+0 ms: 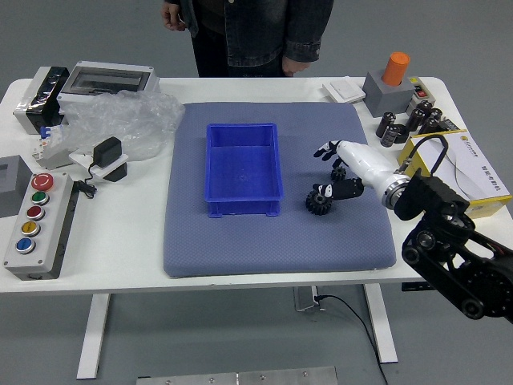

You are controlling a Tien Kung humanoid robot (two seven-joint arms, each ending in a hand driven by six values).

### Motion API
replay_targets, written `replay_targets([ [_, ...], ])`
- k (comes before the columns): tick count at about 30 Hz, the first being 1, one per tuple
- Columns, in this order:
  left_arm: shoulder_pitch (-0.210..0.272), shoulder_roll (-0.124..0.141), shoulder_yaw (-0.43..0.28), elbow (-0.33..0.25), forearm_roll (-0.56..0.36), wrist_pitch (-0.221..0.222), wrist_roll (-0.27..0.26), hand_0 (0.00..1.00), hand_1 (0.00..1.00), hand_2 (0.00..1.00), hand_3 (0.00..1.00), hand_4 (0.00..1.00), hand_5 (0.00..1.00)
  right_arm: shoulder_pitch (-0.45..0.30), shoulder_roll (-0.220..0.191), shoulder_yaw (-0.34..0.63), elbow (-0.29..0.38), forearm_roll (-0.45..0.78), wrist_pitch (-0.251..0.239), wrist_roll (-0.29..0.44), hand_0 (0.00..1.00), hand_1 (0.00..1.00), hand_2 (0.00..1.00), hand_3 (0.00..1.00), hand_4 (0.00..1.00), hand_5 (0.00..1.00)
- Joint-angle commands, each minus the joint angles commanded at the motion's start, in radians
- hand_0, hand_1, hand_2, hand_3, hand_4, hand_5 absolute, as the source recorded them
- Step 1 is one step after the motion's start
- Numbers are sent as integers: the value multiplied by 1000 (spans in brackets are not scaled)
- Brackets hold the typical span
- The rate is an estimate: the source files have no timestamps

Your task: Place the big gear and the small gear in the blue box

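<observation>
Two gears on the mat (216, 247), right of the box (243, 207), neither one in it. Right hand (361, 163) is open w/ fingers and thumb apart, gripping nothing afaict. Small gear (338, 173) sits in the gap btwn them, but prob going for the big one first; can't tell if it's touching. Big gear (318, 205) is just nearer and a bit left, thumb tip overlapping its far edge in view. Hand comes in low from the right, prob bc the gears are on that side. Person's hands (295, 66) hang idle at the far side. Both gears are round and look flat, axis up, so no long axis tbh. Box's long axis runs near to far, open top up.
</observation>
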Motion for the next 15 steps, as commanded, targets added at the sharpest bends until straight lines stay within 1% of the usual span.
replay_targets([
  [3, 0, 1, 2, 0, 0, 0, 0, 730, 680, 704, 703, 437, 24, 14, 9, -46, -28, -13, 7, -3, 695, 643, 736, 760, 780, 248],
  [6, 0, 1, 2, 0, 0, 0, 1, 730, 680, 704, 703, 437, 24, 28, 18, -72, -54, -18, 13, -5, 695, 643, 736, 760, 780, 248],
  [15, 0, 2, 1, 0, 5, -1, 1, 730, 680, 705, 704, 437, 24, 54, 36, -92, -108, -28, 22, -7, 696, 643, 736, 760, 778, 254],
])
